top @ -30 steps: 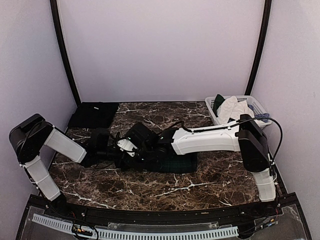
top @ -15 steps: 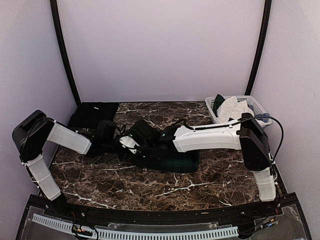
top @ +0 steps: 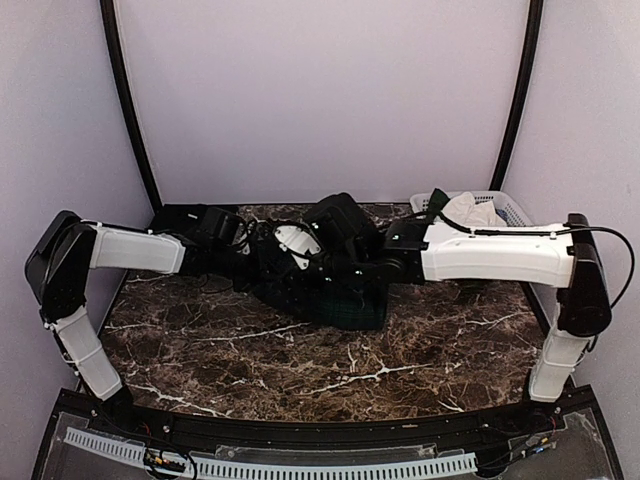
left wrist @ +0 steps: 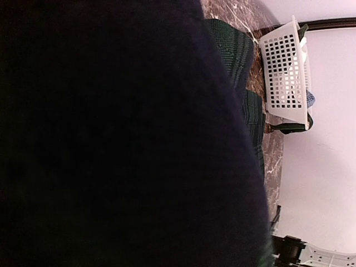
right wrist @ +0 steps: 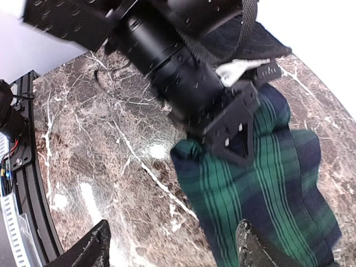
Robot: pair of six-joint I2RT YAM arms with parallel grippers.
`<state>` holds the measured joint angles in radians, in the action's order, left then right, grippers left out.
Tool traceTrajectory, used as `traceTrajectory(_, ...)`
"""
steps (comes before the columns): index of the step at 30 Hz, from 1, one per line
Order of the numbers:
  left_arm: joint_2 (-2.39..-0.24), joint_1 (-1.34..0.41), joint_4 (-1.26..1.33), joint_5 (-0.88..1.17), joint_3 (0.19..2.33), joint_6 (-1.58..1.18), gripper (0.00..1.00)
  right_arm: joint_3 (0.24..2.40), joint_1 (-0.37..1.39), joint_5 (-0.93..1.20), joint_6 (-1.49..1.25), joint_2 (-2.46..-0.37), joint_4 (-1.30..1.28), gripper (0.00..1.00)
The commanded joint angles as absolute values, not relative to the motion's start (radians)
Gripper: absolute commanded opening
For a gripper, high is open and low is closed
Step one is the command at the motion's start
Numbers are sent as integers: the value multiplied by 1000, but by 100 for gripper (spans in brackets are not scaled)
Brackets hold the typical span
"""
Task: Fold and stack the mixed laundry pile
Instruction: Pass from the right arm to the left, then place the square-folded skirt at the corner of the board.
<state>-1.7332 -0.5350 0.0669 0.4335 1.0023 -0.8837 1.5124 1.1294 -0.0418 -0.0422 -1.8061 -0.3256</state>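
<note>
Skirt (right wrist: 267, 189): L gripper (right wrist: 236, 146) pinches edge; R gripper (right wrist: 173, 245) spread (empty). Risk: single-pt lift lets pleats sag, fold skews, or cloth slips.

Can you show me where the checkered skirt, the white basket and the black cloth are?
checkered skirt (right wrist: 278, 183): right wrist view, on its green stripes.
white basket (left wrist: 286, 72): left wrist view, on its holey side wall.
black cloth (top: 172, 214): top view, on its bare back edge.

Centre of frame: skirt (top: 345, 300) on desk (top: 250, 370). Left arm (top: 135, 252) and right arm (top: 495, 260) converge over its upper-left edge. Upper left: black cloth (top: 180, 228). Upper right: basket (top: 515, 210) holding pale garments (top: 465, 212).
</note>
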Motion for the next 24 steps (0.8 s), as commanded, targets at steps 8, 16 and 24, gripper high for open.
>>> traceTrajectory(8,-1828,-463,-411,137,1459,-330,5,1248,1047,-46,-131,-1548,-281,79)
traceTrajectory(16,-1918,-363,-568,50,1744,-128,0,1167,1014,-38,-150,-1479,-273,80)
traceTrajectory(24,-2005,-257,-741,70,2040,-21,0,1143,1006,-17,-155,-1469,-250,79)
